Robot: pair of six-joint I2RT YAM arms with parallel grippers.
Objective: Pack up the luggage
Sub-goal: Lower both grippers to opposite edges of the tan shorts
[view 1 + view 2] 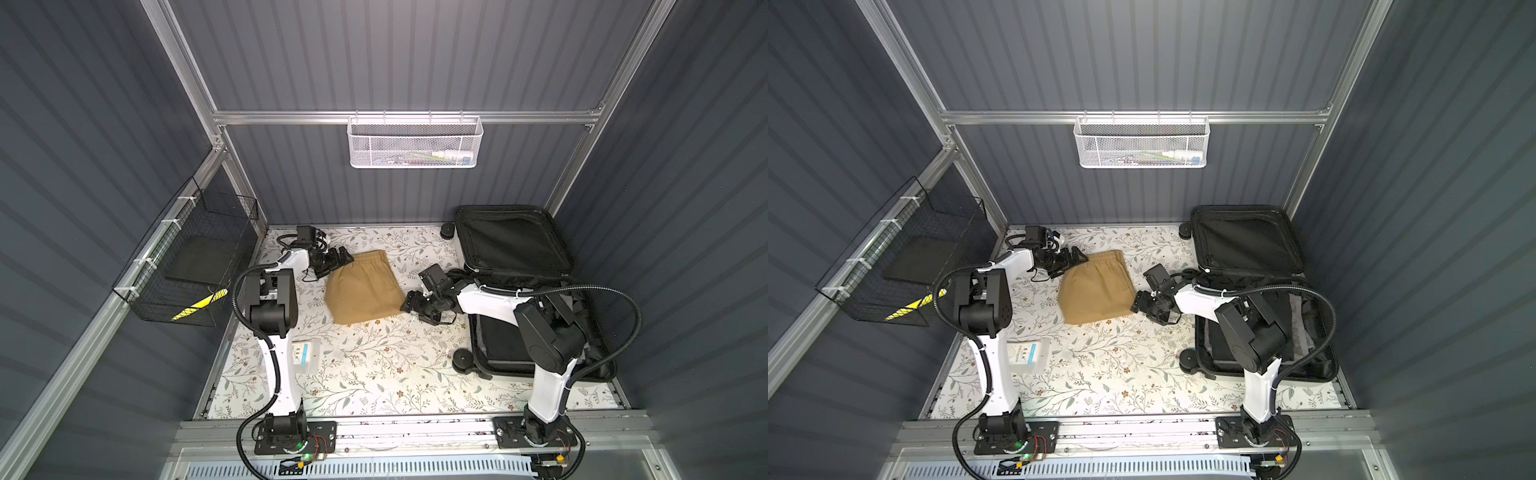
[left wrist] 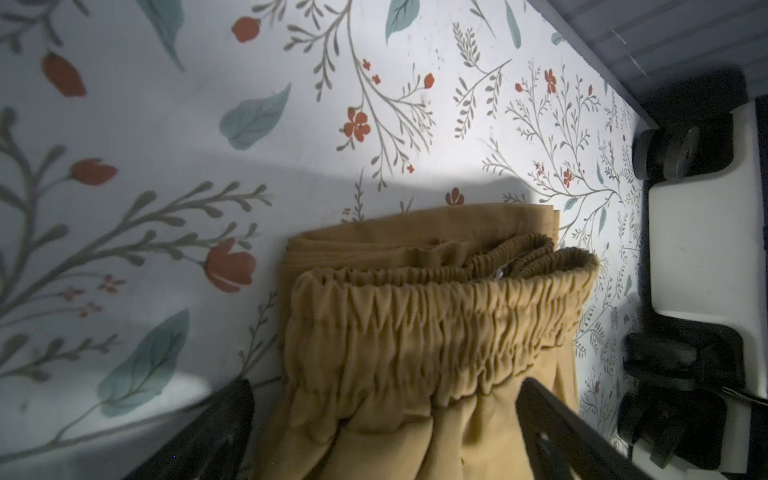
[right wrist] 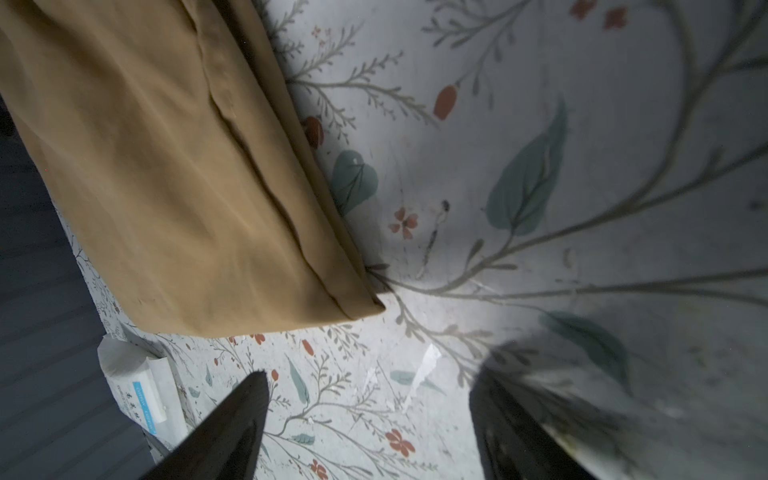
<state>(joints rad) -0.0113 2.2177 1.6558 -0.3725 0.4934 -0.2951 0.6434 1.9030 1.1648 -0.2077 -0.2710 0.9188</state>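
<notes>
Two grippers flank the folded tan shorts (image 1: 363,291): the left gripper (image 1: 346,254), fully open, straddles the gathered elastic waistband (image 2: 415,324) ungripped; the right gripper (image 1: 405,306), wide open and empty, sits beside the smooth hem corner. The black-lined luggage (image 1: 511,245) lies open at the right edge of the table (image 1: 374,374).

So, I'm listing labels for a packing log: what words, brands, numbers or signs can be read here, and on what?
No text is legible.
White packet: blue label strip and dark characters, too small and blurred to read.
Items in the white mesh basket: print too small.
Yellow-and-black striped item in the black wire basket: stripes only.
Luggage: no lettering shows.
</notes>
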